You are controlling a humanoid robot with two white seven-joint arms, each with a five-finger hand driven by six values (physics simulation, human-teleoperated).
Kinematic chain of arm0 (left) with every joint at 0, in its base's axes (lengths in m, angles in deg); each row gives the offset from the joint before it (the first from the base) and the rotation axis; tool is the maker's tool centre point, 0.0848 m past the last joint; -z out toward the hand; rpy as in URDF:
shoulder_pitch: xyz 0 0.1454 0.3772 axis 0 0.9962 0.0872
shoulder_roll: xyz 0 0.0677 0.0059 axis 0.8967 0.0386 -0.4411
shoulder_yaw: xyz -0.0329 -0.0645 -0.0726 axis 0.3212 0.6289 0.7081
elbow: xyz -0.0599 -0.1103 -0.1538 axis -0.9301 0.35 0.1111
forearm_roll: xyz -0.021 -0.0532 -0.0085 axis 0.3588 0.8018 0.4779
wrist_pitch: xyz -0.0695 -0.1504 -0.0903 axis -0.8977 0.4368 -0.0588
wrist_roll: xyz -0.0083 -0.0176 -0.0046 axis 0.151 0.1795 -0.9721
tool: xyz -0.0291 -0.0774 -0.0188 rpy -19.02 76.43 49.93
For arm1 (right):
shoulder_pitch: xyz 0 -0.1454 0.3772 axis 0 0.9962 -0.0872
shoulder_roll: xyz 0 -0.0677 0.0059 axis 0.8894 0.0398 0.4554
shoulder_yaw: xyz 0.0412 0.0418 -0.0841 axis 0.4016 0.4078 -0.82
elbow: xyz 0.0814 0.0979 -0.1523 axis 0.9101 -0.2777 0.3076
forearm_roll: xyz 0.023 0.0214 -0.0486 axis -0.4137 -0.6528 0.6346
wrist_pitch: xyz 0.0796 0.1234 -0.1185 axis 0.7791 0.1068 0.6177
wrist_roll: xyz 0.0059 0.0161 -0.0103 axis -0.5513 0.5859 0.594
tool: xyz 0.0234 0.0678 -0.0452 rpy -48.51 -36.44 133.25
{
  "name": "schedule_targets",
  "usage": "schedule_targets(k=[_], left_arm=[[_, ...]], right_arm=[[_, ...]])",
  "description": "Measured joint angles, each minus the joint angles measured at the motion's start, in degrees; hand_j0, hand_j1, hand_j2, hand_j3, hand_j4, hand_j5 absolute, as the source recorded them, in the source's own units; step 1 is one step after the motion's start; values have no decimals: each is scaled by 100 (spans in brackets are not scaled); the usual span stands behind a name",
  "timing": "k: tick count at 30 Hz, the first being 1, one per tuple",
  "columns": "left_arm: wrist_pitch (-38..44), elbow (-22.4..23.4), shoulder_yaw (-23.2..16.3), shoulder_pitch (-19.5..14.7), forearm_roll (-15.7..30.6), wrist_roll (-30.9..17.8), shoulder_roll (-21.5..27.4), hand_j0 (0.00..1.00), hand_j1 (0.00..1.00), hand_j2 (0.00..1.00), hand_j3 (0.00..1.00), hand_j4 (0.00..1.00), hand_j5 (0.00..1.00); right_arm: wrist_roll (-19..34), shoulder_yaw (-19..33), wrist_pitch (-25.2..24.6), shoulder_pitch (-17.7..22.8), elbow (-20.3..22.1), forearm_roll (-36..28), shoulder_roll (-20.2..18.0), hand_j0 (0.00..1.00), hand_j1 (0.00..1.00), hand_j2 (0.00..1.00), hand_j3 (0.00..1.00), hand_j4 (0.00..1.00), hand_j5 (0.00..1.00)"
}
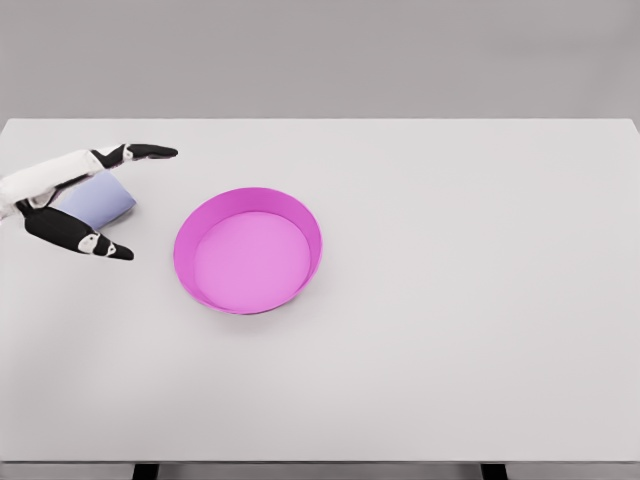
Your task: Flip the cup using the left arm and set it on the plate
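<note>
the tabletop (450, 300) fills most of the view, its far edge running across the upper part and its near edge along the bottom. the plate (248, 250) sits on the tabletop, left of the middle and about midway between the far and near edges. the cup (98, 196) lies to the left of the plate, apart from it, close to the left edge of the tabletop and a little farther back than the plate's centre. the left hand (70, 195) comes in from the left edge and sits around the cup, one of its fingers (140, 152) behind the cup and another in front of it.
</note>
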Motion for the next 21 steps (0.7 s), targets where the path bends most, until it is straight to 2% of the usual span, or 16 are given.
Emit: schedule_targets(k=[4, 9, 13, 17, 21], left_arm=[[1226, -276, 120, 44, -463, 0, -190, 100, 100, 100, 100, 100, 100], [2568, -346, 610, 44, -870, 0, -323, 100, 100, 100, 100, 100, 100], [3039, -360, 903, 70, -1694, 0, -489, 100, 100, 100, 100, 100, 100], [3445, -324, 1165, 62, -2047, 0, -691, 100, 100, 100, 100, 100, 100], [3978, -89, 1286, 9, -2179, 0, -800, 100, 100, 100, 100, 100, 100]], right_arm=[[0, 0, 0, 0, 0, 0, 0, 100, 100, 100, 100, 100, 100], [0, 0, 1, 0, 0, 0, 0, 100, 100, 100, 100, 100, 100], [0, 0, 0, 0, 0, 0, 0, 100, 100, 100, 100, 100, 100], [0, 0, 1, 0, 0, 0, 0, 100, 100, 100, 100, 100, 100], [0, 0, 0, 0, 0, 0, 0, 100, 100, 100, 100, 100, 100]])
